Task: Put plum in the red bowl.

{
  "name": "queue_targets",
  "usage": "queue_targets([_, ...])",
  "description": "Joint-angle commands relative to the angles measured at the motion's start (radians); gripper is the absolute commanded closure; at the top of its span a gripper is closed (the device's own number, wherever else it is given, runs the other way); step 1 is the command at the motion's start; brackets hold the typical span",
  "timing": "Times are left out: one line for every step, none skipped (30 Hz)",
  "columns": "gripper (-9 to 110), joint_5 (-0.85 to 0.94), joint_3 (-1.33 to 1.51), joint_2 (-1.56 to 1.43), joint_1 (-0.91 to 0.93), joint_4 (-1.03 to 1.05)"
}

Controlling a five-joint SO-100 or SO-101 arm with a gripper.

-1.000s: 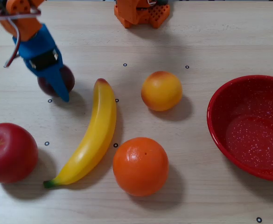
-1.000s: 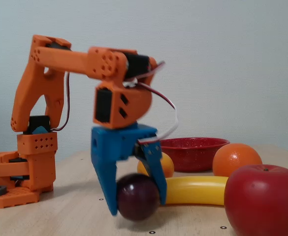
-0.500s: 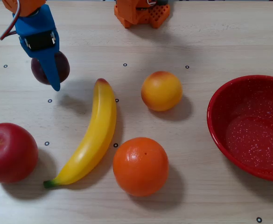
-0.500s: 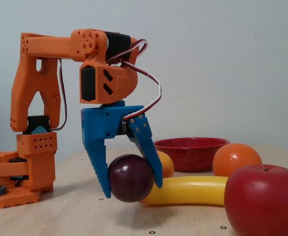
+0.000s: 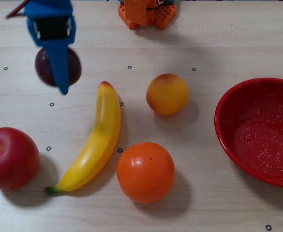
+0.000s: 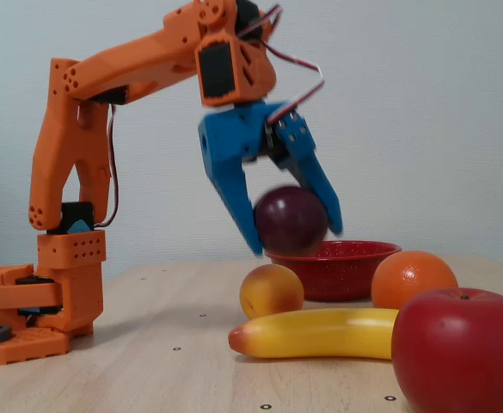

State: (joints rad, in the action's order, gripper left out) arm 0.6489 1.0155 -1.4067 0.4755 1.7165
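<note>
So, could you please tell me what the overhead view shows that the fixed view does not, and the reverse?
Only the overhead view shows the speckled inside of the red bowl, the small ring marks on the table, and the whole layout of the fruit. Only the fixed view shows the full orange arm and base, and that the plum hangs well clear of the table, above the peach and banana. Both show the blue gripper closed on the plum, plus the orange and apple.

Blue gripper blurs and covers the plum's middle at upper left overhead, red bowl clipped right, apple cut off lower right in the fixed view.
</note>
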Motion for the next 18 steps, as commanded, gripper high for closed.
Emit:
queue_targets([102,-0.069,-0.152,-0.212,-0.069,0.061])
queue_targets([102,-0.098,-0.170,-0.222,-0.094,0.077])
queue_targets([102,-0.120,-0.183,-0.233,-0.117,0.091])
queue_targets([102,-0.149,-0.193,-0.244,-0.143,0.098])
queue_targets([102,-0.176,-0.202,-0.253,-0.170,0.103])
queue_targets([102,-0.196,-0.206,-0.261,-0.201,0.109])
queue_targets([102,-0.224,-0.210,-0.272,-0.232,0.112])
queue_targets([102,-0.253,-0.210,-0.279,-0.264,0.109])
queue_targets([102,-0.273,-0.210,-0.287,-0.298,0.107])
queue_targets([102,-0.301,-0.210,-0.293,-0.333,0.104])
queue_targets([102,-0.331,-0.210,-0.298,-0.368,0.100])
queue_targets([102,-0.353,-0.210,-0.302,-0.405,0.097])
queue_targets([102,-0.382,-0.210,-0.307,-0.439,0.089])
queue_targets([102,-0.411,-0.207,-0.311,-0.472,0.083])
queue_targets([102,-0.437,-0.207,-0.316,-0.506,0.083])
queue_targets([102,-0.463,-0.204,-0.321,-0.540,0.080])
queue_targets([102,-0.483,-0.199,-0.324,-0.574,0.083])
queue_targets([102,-0.503,-0.196,-0.330,-0.609,0.091])
